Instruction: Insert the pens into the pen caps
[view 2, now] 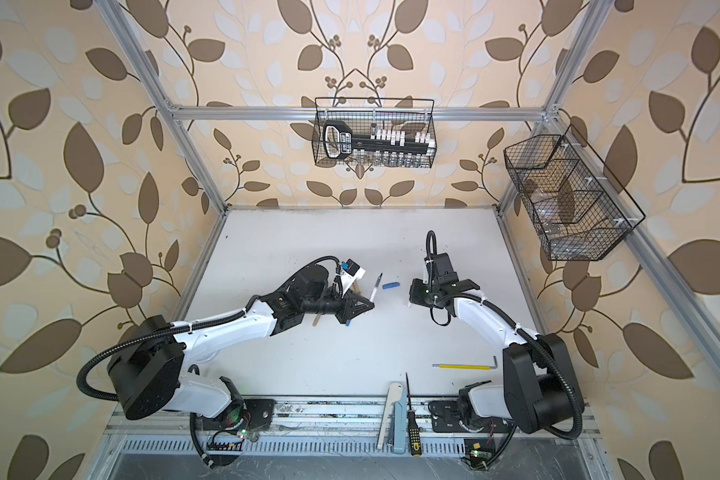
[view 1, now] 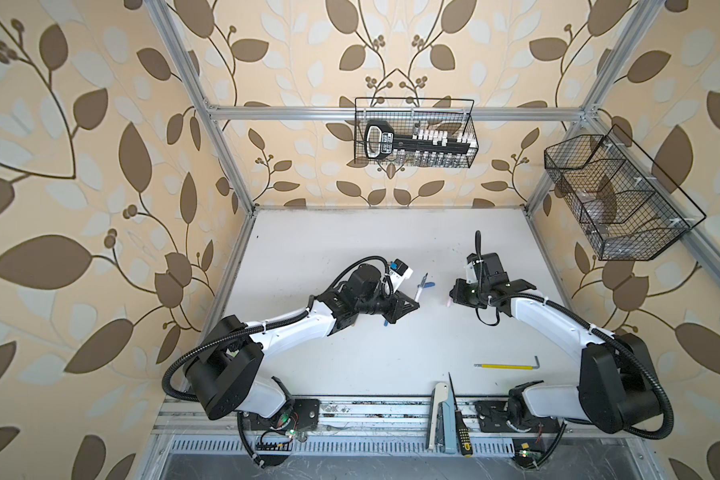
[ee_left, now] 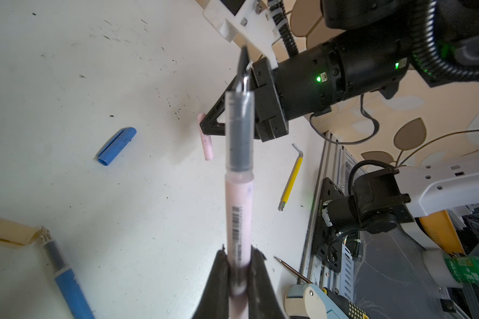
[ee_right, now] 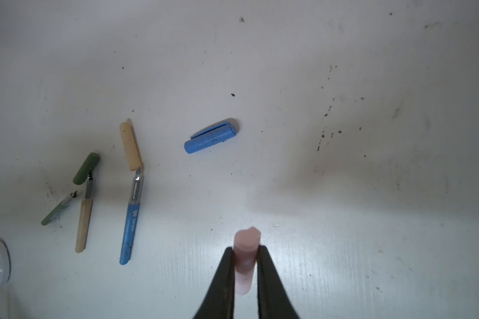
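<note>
Claws both clenched: left claw (ee_left: 239, 250) on pink pen (ee_left: 237, 210), right claw (ee_right: 245, 248) on pink cap (ee_right: 246, 237); cap sits apart, right of pen's tip, axes not yet aligned.

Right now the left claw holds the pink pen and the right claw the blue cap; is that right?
No: the right wrist view shows the right claw holding the pink cap; the blue cap lies loose. The left claw does hold the pink pen.

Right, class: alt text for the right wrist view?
Black fingers pinch a pale pink plastic pen cap over a white tabletop. Beyond: uncapped blue pen, tan pen, green pen, plus blue cap, tan cap, green cap.
</note>
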Motion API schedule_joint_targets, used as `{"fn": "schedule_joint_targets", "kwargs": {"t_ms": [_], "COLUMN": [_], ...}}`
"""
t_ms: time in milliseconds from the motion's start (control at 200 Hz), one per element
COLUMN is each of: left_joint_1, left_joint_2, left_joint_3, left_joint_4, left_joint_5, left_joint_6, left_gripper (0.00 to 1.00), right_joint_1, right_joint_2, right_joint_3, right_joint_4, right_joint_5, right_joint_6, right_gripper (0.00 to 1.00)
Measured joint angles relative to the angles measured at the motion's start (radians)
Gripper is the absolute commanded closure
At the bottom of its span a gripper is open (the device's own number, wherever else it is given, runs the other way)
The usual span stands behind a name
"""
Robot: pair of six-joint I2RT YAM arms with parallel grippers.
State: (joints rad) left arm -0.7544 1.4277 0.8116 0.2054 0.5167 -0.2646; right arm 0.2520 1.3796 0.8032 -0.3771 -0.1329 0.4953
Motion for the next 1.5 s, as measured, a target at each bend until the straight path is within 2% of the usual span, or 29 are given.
{"fn": "schedule_joint_targets", "kwargs": {"t_ms": [375, 705, 920, 1020, 1215, 1499], "left_joint_1": [0.000, 0.000, 0.000, 0.000, 0.000, 0.000], "left_joint_2": [0.000, 0.000, 0.000, 0.000, 0.000, -0.002], "left_joint_3": [0.000, 0.000, 0.000, 0.000, 0.000, 0.000], "left_joint_4": [-0.001, -0.001, -0.004, -0.007, -0.018, -0.021], "left_joint_5": [0.000, 0.000, -0.001, -0.002, -0.002, -0.004], "left_joint_6": [0.001, 0.002, 0.003, 0.004, 0.004, 0.005], "left_gripper": [1.00, 1.00, 1.00, 1.00, 1.00, 1.00], "right_joint_1": [0.007, 0.028, 0.041, 0.067, 0.093, 0.097], "right_joint_2": [0.228, 0.311, 0.301, 0.312, 0.407, 0.516], "right_joint_3": [0.144, 0.188, 0.197, 0.237, 0.361, 0.426], "right_joint_4": [-0.097, -0.128, -0.126, -0.140, -0.159, -0.222], "right_joint_5": [0.066, 0.093, 0.095, 0.097, 0.108, 0.137], "right_joint_6": [-0.085, -0.116, -0.124, -0.144, -0.183, -0.228], "right_gripper": [0.82, 0.76, 0.58, 0.54, 0.52, 0.52]}}
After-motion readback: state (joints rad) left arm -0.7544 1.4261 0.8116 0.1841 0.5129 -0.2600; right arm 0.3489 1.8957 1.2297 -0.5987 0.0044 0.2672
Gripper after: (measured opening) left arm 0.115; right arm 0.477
